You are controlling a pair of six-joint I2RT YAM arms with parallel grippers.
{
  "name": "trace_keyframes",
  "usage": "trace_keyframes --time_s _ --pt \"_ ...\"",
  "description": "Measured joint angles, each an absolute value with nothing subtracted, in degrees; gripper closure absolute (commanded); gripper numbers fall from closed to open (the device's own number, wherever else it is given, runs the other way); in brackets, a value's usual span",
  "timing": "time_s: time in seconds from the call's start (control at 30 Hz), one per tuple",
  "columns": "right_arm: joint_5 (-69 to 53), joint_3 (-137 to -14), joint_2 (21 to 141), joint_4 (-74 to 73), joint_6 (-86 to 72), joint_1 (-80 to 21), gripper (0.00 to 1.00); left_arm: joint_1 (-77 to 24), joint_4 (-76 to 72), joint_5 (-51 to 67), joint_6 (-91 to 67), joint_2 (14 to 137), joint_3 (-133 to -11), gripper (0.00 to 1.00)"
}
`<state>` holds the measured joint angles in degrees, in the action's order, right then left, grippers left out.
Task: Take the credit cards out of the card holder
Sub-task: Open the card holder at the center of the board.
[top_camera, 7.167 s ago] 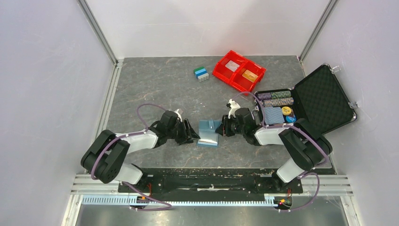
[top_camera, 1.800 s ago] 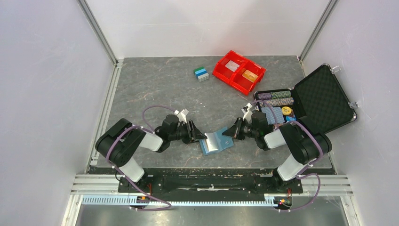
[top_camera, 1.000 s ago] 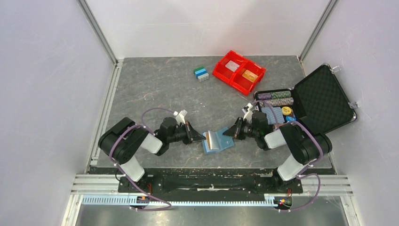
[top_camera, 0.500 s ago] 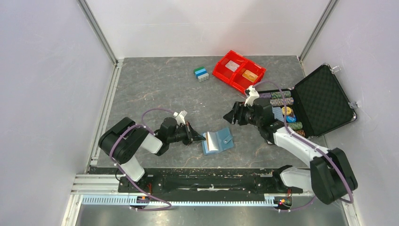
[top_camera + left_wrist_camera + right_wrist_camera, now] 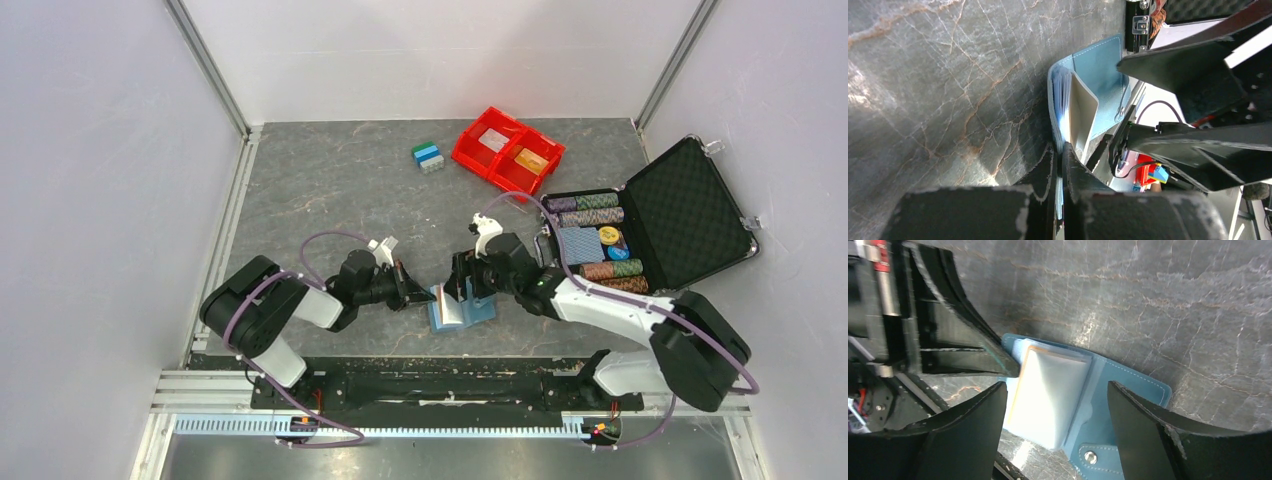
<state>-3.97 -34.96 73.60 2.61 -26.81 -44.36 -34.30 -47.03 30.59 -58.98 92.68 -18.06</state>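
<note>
Left fingers (image 5: 415, 290) (image 5: 1045, 170): closed flat on the holder's left edge, pinching it low at the table; the arm lies low and reaches in from the left.
Right fingers (image 5: 462, 283) (image 5: 1168, 430): spread wide and held over the holder. In the wrist view one stands on each side of it, and no contact shows.
Holder (image 5: 478, 312) (image 5: 1100, 75) (image 5: 1133, 405): light blue, spread open on the table near the front, between the two arms. Its left half is in the left fingers' grip, and its right half lies flat with a snap tab (image 5: 1090, 456) at the near corner.
Cards (image 5: 450, 310) (image 5: 1082, 120) (image 5: 1048, 390): a whitish stack in a cloudy sleeve, tilted up off the holder's left half. A thin orange edge shows along one side; how many there are I cannot tell.
Bin (image 5: 509, 150): red, with two compartments, at the back right of centre. A whitish card (image 5: 493, 140) lies in the left one and an orange card (image 5: 531, 160) in the right one.
Block (image 5: 428, 157): small, blue and green, just left of the bin.
Case (image 5: 690, 210): black, with its lid open, at the right edge. It holds rows of chips (image 5: 585, 210) and a patterned deck (image 5: 580, 243).
Table (image 5: 340, 190): grey, marbled.
</note>
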Motion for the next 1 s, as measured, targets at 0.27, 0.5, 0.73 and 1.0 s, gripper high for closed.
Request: trace_keyframes --time_s 0.27,0.5,0.73,1.0 --pt "-2.9 -35.0 80.55 5.1 -28.47 -47.7 0.27 -34.76 -46.28 30.57 -58.98 91.44 -17.39 0.98" --pt "-1.3 -35.38 83.35 5.96 -28.91 -49.04 0.3 -34.85 -45.91 30.52 -58.98 91.24 -17.37 0.98" --pt "3.49 -35.53 82.59 3.18 -27.77 -49.01 0.3 -34.85 -43.51 30.11 -58.96 90.87 -17.37 0.98" --pt "8.08 -35.42 76.62 -2.79 -24.27 -48.62 0.32 -34.85 -41.56 30.09 -58.92 90.24 -17.39 0.98"
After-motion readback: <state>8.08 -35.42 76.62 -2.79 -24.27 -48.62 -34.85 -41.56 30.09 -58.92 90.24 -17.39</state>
